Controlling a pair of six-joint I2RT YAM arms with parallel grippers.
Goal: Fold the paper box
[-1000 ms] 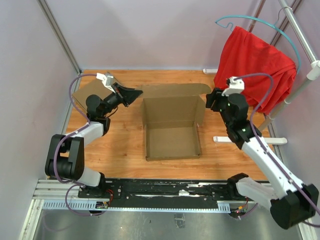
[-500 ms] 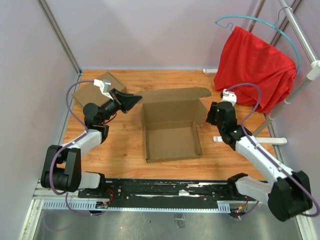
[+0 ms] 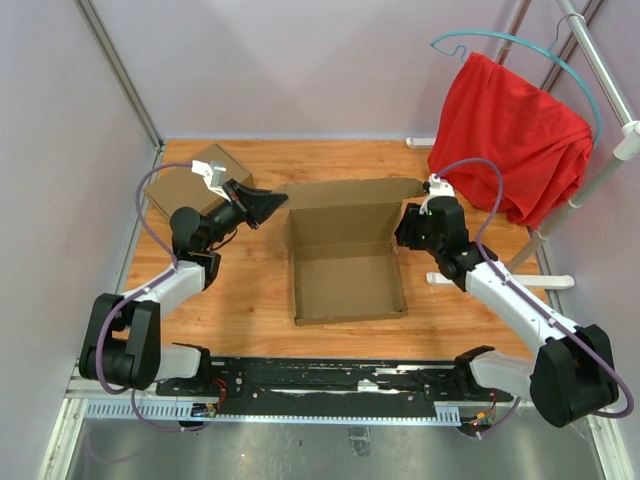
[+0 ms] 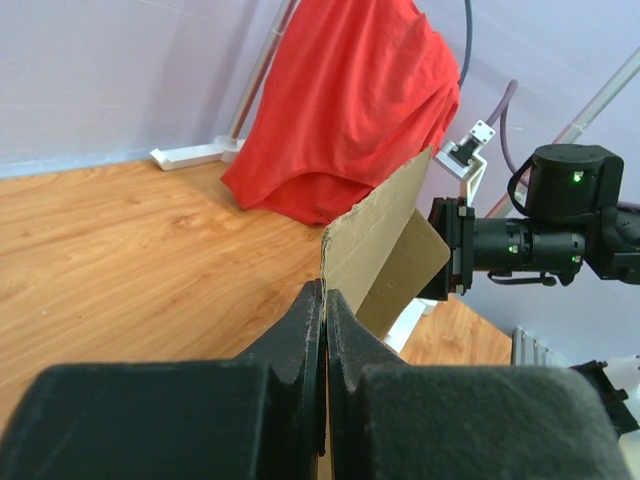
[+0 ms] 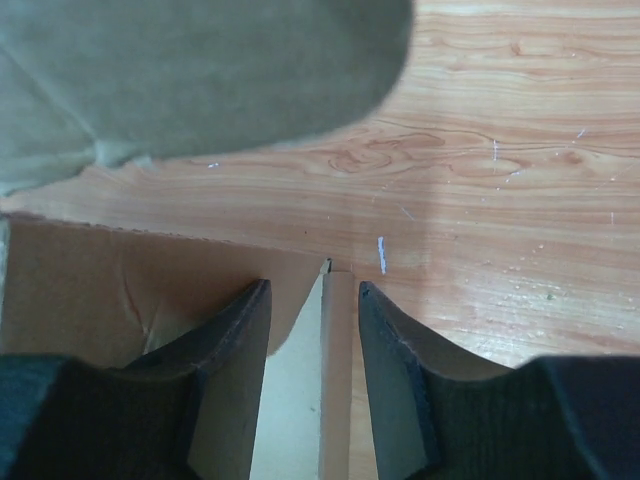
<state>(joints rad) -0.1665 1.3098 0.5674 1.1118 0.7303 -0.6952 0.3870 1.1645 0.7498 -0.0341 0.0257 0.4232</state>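
Left wrist view: the left gripper (image 4: 325,300) is pinched tight on a thin upright edge of the paper box (image 4: 378,245), which rises straight ahead of its fingertips. Right wrist view: the right gripper (image 5: 314,292) stands partly open, straddling another wall edge of the box, not clamped on it.

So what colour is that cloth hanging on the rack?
The cloth is plain bright red, no pattern; the left wrist view shows it largest.
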